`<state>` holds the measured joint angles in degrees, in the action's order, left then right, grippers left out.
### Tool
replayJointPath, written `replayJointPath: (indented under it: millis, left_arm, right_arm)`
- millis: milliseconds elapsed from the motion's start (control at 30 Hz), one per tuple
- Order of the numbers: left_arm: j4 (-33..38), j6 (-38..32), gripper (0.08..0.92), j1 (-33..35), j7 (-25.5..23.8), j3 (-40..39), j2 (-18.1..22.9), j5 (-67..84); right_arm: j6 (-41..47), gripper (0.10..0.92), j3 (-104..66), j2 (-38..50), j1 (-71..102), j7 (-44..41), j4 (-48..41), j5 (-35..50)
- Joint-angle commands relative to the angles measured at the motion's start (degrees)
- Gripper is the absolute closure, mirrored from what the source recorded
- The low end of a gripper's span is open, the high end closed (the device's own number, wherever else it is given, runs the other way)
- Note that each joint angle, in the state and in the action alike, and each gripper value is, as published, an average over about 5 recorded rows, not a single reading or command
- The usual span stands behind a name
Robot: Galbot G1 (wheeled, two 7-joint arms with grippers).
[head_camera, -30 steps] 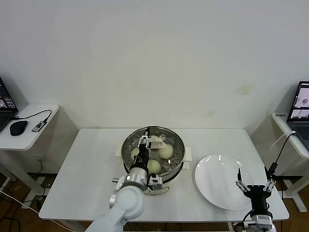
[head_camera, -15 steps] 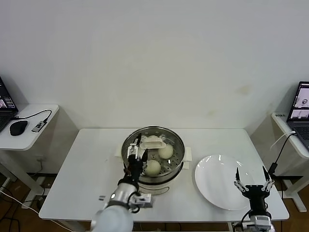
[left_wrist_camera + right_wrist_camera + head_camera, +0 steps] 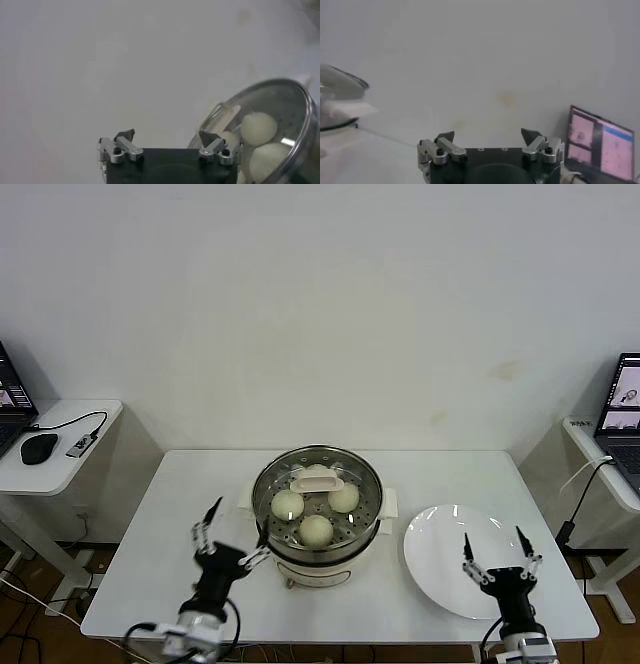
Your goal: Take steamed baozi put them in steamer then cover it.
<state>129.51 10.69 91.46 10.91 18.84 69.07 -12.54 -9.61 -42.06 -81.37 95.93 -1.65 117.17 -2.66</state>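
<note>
We see the round shiny stainless-steel steamer [image 3: 317,509] standing on its white electric base near the middle of the white desk [image 3: 150,529]. The round clear glass cover [image 3: 365,484] with its metal rim sits on top of the steamer, its cream rectangular handle [image 3: 316,480] toward the far side of the middle. Through the glass we make out the small cream-white steamed baozi [image 3: 316,529] lying on the perforated tray; three show plainly and a fourth sits partly hidden under the handle. In the left wrist view the cover [image 3: 287,100] and the buns [image 3: 258,128] beneath it show just beyond one fingertip.

Our left gripper [image 3: 228,536] hovers high over the desk just beside the steamer's left side, touching nothing, its jaws spread wide and empty. Our right gripper [image 3: 497,556] hangs at the near edge of the flat round white plate [image 3: 440,554], which lies to the right of the steamer, close to it but apart; its jaws are likewise spread wide and hold nothing.

A small side table [image 3: 50,459] to the left carries a black computer mouse [image 3: 38,448], and a laptop [image 3: 625,399] stands at the far right.
</note>
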Motion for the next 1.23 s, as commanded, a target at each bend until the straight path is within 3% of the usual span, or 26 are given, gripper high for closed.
replayJointPath:
  millis: [33,233,767,1233]
  left_arm:
    - [-5.22,-16.26,0.177,19.36,4.23,12.00,1.71,32.74]
    - [-10.91,-16.84,0.177,17.91,1.16,11.17,3.37,31.09]
    - [-11.17,-16.63,0.177,17.99,-3.87,11.48,3.87,29.46]
    - [-11.17,-15.53,0.177,18.39,-5.15,11.26,3.77,28.56]
  right_arm:
    - [4.12,0.203,5.72,6.07,6.08,-2.62,1.18,11.90]
    - [4.97,0.203,6.89,6.44,5.74,-2.22,-0.45,12.33]
    - [5.10,0.203,7.55,5.38,7.34,-2.20,-0.80,12.02]
    - [3.23,0.203,7.59,4.43,8.09,-1.28,-1.72,10.34]
